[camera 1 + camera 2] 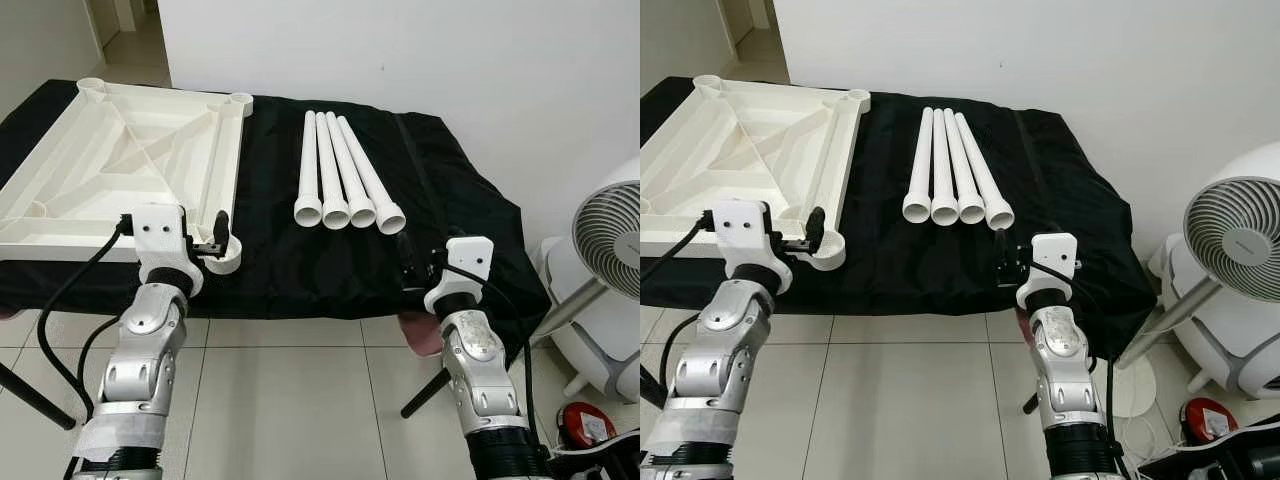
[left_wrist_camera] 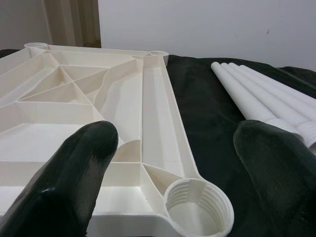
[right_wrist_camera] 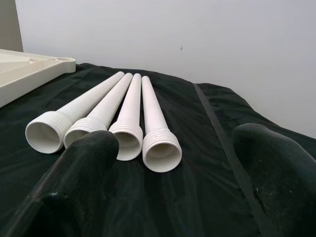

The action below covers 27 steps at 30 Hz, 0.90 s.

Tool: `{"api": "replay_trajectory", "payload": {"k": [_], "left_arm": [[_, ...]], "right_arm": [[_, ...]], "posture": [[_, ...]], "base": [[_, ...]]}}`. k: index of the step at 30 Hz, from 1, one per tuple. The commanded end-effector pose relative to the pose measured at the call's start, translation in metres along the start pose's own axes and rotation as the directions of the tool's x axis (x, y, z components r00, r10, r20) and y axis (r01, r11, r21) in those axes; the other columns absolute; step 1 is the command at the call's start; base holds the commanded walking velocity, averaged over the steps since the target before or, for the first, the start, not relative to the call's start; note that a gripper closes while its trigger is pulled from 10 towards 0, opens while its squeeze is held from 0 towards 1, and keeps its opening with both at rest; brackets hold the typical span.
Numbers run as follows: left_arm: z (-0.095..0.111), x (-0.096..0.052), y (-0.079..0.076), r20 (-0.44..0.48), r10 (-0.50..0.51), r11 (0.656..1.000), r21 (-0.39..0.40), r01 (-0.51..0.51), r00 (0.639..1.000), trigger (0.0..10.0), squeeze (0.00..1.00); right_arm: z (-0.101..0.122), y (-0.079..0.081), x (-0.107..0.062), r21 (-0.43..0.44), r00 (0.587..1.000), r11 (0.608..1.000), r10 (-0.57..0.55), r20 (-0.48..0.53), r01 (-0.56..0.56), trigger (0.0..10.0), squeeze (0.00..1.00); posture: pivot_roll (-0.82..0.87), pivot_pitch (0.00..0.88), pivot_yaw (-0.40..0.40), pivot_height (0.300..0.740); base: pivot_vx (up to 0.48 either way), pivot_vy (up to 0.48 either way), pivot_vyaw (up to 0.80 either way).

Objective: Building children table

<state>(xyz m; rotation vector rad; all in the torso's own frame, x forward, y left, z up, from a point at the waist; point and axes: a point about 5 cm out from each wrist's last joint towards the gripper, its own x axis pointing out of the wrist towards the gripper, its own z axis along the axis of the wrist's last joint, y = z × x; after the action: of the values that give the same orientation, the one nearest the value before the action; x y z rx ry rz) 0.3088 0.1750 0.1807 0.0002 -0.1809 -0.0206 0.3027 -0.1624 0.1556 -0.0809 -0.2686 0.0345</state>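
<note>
The right pincer (image 1: 1002, 258), spread and empty, is held low and centre-right of the frame, just before four white legs (image 1: 948, 170) laid side by side on the black-draped table (image 1: 1070, 180). The left pincer (image 1: 222, 238), also spread, is poised at the threaded socket (image 1: 226, 254) of the upturned tabletop (image 1: 120, 160), upper left. A leg may be nudged and rolled away, or cross-threaded. Faint lettering on the fan (image 1: 1235, 238) cannot be read.

White ribbed tabletop (image 1: 120, 160) upside down on black cloth, four white legs (image 1: 340, 170) side by side beside it.
</note>
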Motion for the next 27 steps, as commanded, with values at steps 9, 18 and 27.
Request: {"api": "replay_trajectory", "payload": {"k": [9,18,27], "left_arm": [[0.005,0.001,-0.009,0.039,-0.076,0.997,-0.003,0.076,0.996,10.0,0.00],[0.005,0.001,-0.011,0.046,-0.083,0.997,0.000,0.083,0.996,10.0,0.00],[0.005,-0.001,-0.010,0.050,-0.075,0.997,0.001,0.075,0.996,10.0,0.00]], "right_arm": [[0.000,-0.014,0.005,-0.050,1.000,0.999,-0.010,0.005,0.011,10.0,0.00],[0.000,-0.015,0.006,-0.065,1.000,0.998,-0.004,0.012,0.004,10.0,0.00],[0.000,-0.015,0.006,-0.079,1.000,0.997,0.016,0.013,-0.015,10.0,0.00]], "posture": [[0.03,0.000,-0.100,0.740],[0.03,0.000,-0.105,0.740],[0.04,0.000,-0.114,0.740]], "base": [[0.223,0.000,0.00],[0.335,0.000,0.00],[0.343,0.000,0.00]]}}
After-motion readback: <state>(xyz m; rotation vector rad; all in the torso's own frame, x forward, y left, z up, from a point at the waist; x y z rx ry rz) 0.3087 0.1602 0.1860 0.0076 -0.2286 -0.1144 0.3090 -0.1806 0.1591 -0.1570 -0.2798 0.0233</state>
